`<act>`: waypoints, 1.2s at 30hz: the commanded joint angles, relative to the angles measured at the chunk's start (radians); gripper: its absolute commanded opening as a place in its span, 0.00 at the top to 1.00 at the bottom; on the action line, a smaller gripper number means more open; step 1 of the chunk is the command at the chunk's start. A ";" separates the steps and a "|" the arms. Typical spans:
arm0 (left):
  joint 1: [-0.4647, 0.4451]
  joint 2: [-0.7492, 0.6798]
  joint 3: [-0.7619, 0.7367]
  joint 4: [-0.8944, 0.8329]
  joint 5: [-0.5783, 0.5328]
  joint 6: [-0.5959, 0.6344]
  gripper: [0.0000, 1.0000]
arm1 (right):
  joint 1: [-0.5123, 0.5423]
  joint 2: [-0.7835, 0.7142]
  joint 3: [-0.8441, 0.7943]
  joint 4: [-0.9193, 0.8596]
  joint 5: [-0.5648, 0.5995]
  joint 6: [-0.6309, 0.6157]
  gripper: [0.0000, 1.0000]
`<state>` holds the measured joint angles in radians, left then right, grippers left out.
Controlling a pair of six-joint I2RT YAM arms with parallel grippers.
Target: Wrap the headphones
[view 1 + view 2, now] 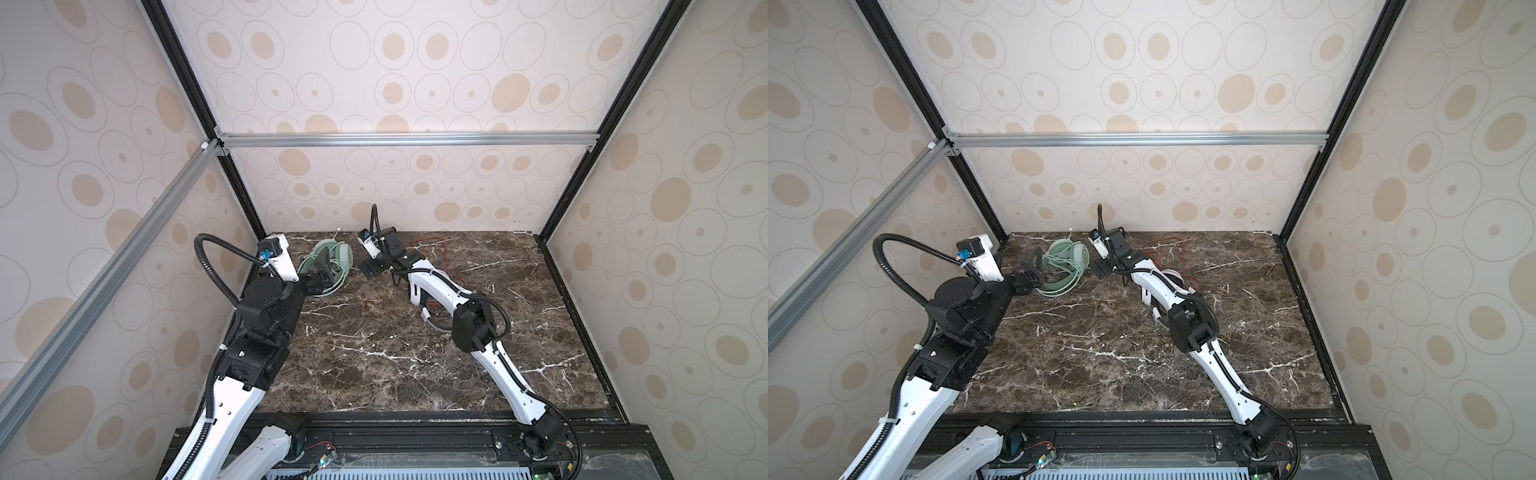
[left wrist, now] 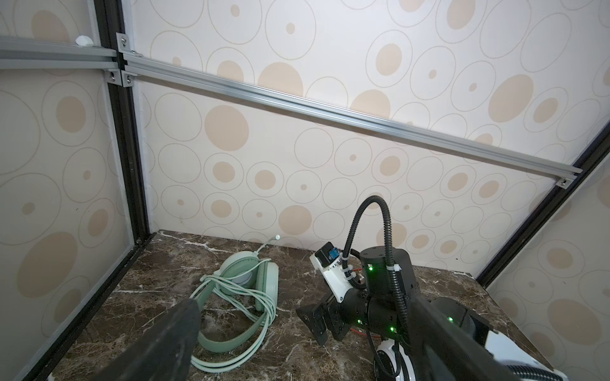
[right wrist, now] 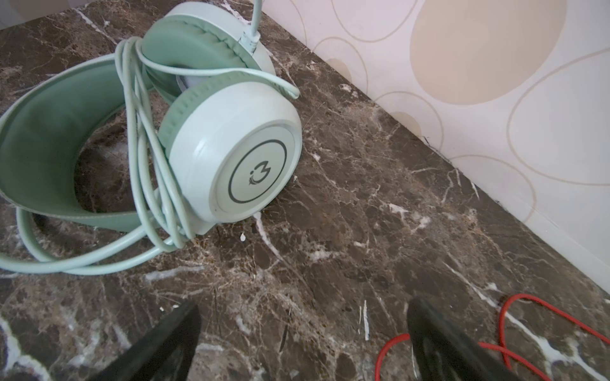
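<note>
The mint headset (image 1: 337, 257) lies at the upper left of the table (image 1: 374, 353) in both top views. It is close to the back wall (image 1: 415, 195) and near the left corner post. Its pale cable (image 3: 130, 115) is looped over the band and around one earcup, and loose coils spill onto the marble toward the lower left of the right wrist view. One earcup stands on edge just short of the wall's foot.

The left gripper (image 1: 322, 270) hangs high above the table, short of the headset, with its jaws spread wide and nothing pinched between them. In the left wrist view one finger (image 2: 171, 333) overlaps the band; it does not touch.

The right gripper (image 3: 305, 308) is just right of the headset over bare marble. It is fully spread, grips nothing, and is clear of the earcup.

The white headset (image 2: 384, 359) lies mostly hidden beneath the right arm, right of centre in the top views. Its red cable (image 3: 501, 321) trails toward the back wall and passes beside one right finger.

The lower half of the table, from centre to the front rail, is bare, and so is the strip along the right edge.
</note>
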<state>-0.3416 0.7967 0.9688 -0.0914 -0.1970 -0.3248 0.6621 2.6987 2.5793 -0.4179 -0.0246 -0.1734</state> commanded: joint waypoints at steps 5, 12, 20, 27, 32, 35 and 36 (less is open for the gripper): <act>0.006 -0.003 0.012 0.012 -0.007 -0.003 0.02 | 0.013 0.013 0.018 0.011 0.024 -0.011 0.00; 0.006 -0.002 0.005 0.011 -0.022 0.007 0.02 | 0.005 -0.040 -0.054 0.039 0.111 0.026 0.00; 0.009 0.004 -0.001 0.022 0.009 0.014 0.02 | 0.002 -0.324 -0.376 0.106 0.163 -0.048 0.00; 0.013 0.001 -0.013 0.040 0.070 0.040 0.02 | -0.003 -0.671 -0.810 0.301 0.375 0.129 0.00; 0.015 0.026 -0.015 0.044 0.122 0.044 0.02 | -0.009 -0.822 -0.963 0.255 0.410 0.117 0.00; 0.015 0.043 -0.015 0.046 0.139 0.042 0.02 | -0.026 -0.939 -1.094 0.245 0.335 0.141 0.00; 0.016 0.051 -0.011 0.045 0.129 0.039 0.02 | -0.033 -0.972 -1.127 0.227 0.337 0.163 0.00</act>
<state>-0.3317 0.8356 0.9516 -0.0677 -0.0917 -0.3054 0.6441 1.7931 1.5383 -0.1482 0.3202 -0.0605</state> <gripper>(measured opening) 0.982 0.996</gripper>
